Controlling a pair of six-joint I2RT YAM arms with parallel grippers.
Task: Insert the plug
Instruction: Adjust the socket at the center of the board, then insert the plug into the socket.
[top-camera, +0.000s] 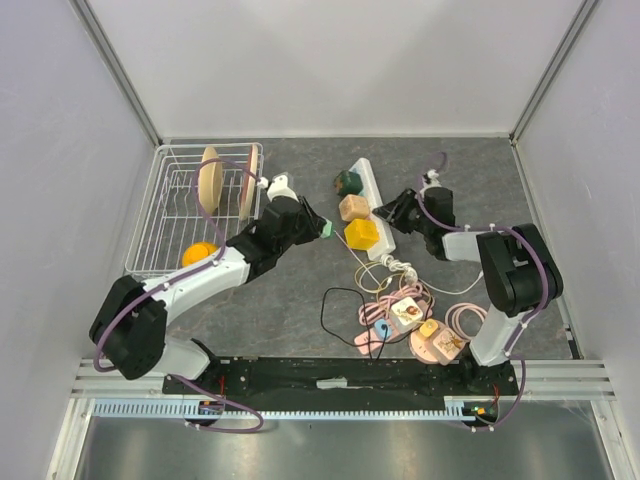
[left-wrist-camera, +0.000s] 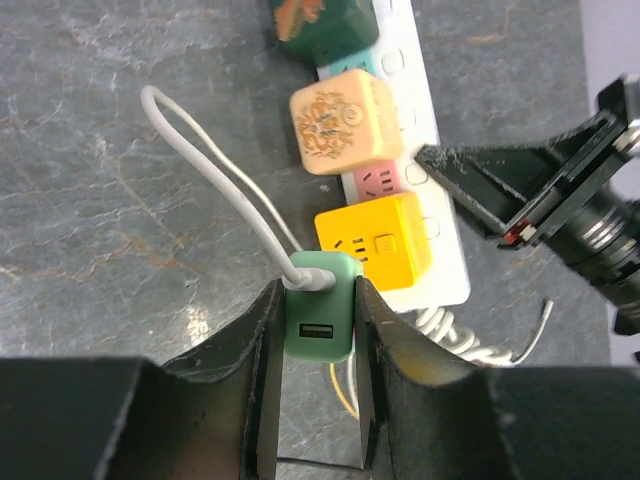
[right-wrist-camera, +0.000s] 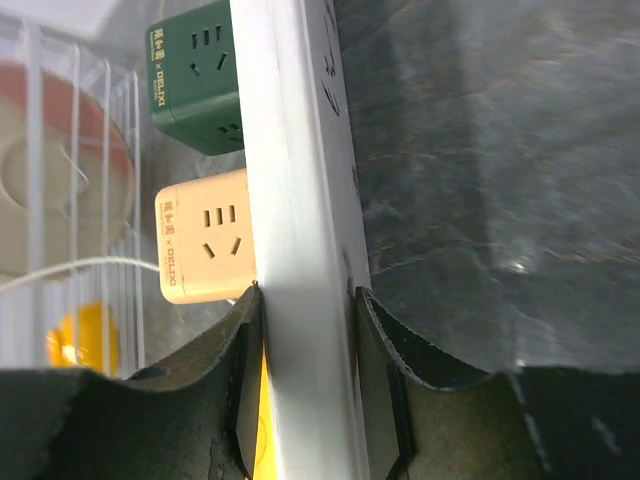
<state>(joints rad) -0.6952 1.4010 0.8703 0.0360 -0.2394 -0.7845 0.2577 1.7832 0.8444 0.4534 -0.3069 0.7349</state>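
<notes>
Left gripper (left-wrist-camera: 318, 292) first: its two dark fingers (left-wrist-camera: 262, 345) are pressed in on a mint-green plug (left-wrist-camera: 320, 330), pinching it by its flat sides. The plug sits right in the slot between them, its USB port facing the wrist camera and its far end poking just past the fingertips. A white cable (left-wrist-camera: 220, 170) leaves that far end and loops off toward the upper left of the wrist frame. Just past the plug's tip, up and to the right, there's a yellow cube (left-wrist-camera: 375, 240) seated on the white power strip (left-wrist-camera: 440, 230); whether plug and cube touch, I can't tell from here. From above, the left gripper (top-camera: 315, 222) holds the plug (top-camera: 327, 229) just left of the yellow cube (top-camera: 361, 234), near the middle of the frame. Further up the power strip (top-camera: 372, 185) come a peach cube (top-camera: 354, 208) and a dark green cube (top-camera: 348, 182). Over on the other side, the right gripper (top-camera: 393, 212) is on the strip's right edge. Its wrist view shows the right gripper (right-wrist-camera: 307, 300) with a finger against each long side of the power strip (right-wrist-camera: 295, 150), clamping it on the grey table (right-wrist-camera: 480, 200). Far left of the top view stands a wire rack (top-camera: 170, 200), well apart from the plug.
</notes>
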